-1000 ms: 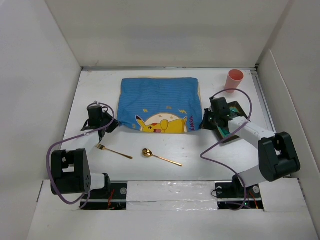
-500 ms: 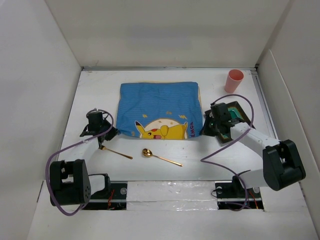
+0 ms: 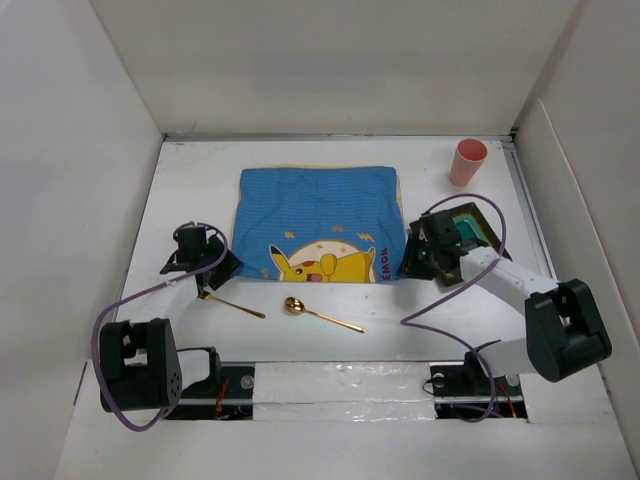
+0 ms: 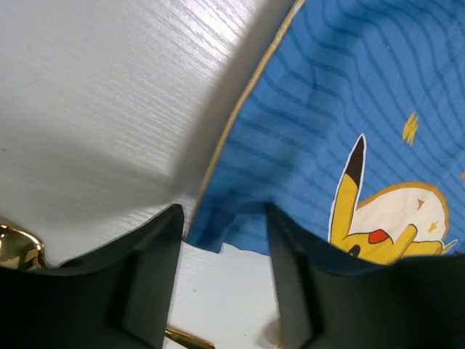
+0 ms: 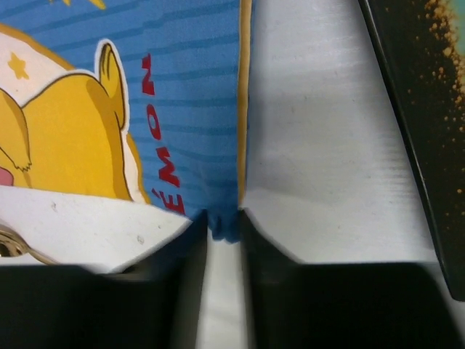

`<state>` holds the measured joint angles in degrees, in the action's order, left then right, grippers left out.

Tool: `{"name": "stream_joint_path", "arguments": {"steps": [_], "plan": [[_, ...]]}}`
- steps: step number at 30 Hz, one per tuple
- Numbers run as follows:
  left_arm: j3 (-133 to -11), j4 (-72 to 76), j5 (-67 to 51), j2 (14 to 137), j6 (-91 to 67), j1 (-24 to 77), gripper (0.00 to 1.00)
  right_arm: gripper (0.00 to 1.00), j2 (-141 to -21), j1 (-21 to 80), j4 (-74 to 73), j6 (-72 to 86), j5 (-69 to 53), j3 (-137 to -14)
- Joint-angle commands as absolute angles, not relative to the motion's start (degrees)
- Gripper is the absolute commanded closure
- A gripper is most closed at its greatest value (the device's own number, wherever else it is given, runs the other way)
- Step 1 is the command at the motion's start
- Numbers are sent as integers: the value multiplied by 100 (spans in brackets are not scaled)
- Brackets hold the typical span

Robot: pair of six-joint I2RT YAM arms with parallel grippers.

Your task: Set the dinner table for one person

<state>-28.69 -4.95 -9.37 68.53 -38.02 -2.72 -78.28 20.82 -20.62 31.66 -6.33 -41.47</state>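
The Pikachu placemat [image 3: 320, 215] lies flat mid-surface [image 3: 200, 180]. The left gripper [image 3: 225, 265] stands released, jaws parted around the mat's near-left corner. The right gripper [image 3: 408, 265] is loosened at the near-right corner (a gap shows beside the cloth). The gold fork [image 3: 230, 304] lies just nearward of the left gripper – handle running toward the spoon [image 3: 322, 316] – so the left arm is nearer.

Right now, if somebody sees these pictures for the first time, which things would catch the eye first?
First comes the bright blue cartoon mat, lying flat in the middle of the white dinner table, with the left gripper at its near left corner and the right gripper at its near right corner. Next come the gold fork and gold spoon in front of the mat, and the pink cup at the far right.
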Motion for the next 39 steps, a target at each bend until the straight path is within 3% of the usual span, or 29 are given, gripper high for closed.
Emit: {"name": "stream_joint_path", "arguments": {"steps": [1, 3, 4, 9, 11, 12, 13, 14, 15, 16, 17, 19, 20, 23, 24, 26, 30, 33, 37, 39], "plan": [[-3295, -685, -844, 6646, -3709, -290, 52, 57, -7542, 2145, -2390, 3094, -615, -4534], [-3681, -851, -817, 6540, -3665, -290, 49, 41, -7366, 2145, -2723, 3006, -668, -4780], [-4013, -1018, -748, 6469, -3578, -290, 49, 37, -7113, 2066, -2977, 2954, -668, -5112], [-4894, -1676, -353, 6364, -3314, -141, 56, 37, -6505, 1671, -3401, 3241, -161, -5687], [-5001, -1845, -141, 6311, -3200, -9, 69, 46, -5937, 1199, -3227, 3567, 200, -5512], [-4975, -1933, -141, 6241, -3130, -9, 77, 71, -5741, 978, -3121, 3847, 254, -5163], [-4914, -1977, -106, 6214, -3129, -9, 80, 89, -5591, 741, -3068, 3971, 237, -4994], [-4809, -2004, -53, 6162, -3120, -9, 84, 100, -5433, 277, -2946, 4060, 229, -4827], [-4599, -2021, -61, 6100, -3094, -9, 87, 100, -5205, 55, -2927, 4217, 255, -4538], [-4501, -2013, -53, 6021, -3085, -9, 100, 100, -5116, -165, -2918, 4280, 255, -4405], [-4335, -1960, -244, 5994, -3068, -9, 100, 100, -5054, -376, -2935, 4315, 246, -4290], [-4254, -1907, -569, 5942, -3041, -9, 100, 87, -5053, -658, -3110, 4499, 570, -4105], [-4237, -1838, -667, 5933, -3041, 43, 100, 68, -5080, -755, -3155, 4543, 589, -4052], [-4315, -1732, -887, 5906, -3006, 316, 100, 40, -5176, -1063, -2919, 4570, 484, -3649], [-4342, -1688, -914, 5906, -2980, 464, 100, 37, -5229, -1150, -2831, 4623, 309, -3543], [-4377, -1644, -1002, 5871, -2910, 519, 100, 33, -5431, -1388, -2437, 4710, 141, -3236], [-4333, -1608, -1213, 5792, -2839, 571, 78, 31, -5897, -1880, -1944, 4834, -280, -2892], [-4272, -1600, -1327, 5722, -2856, 571, 70, 31, -6213, -2100, -1338, 4886, -543, -2620], [-4236, -1565, -1494, 5678, -2892, 571, 68, 32, -6749, -2171, -397, 5185, -1072, -2312], [-4228, -1547, -1520, 5652, -2892, 571, 68, 39, -6977, -2224, -80, 5386, -1168, -2242]]}}
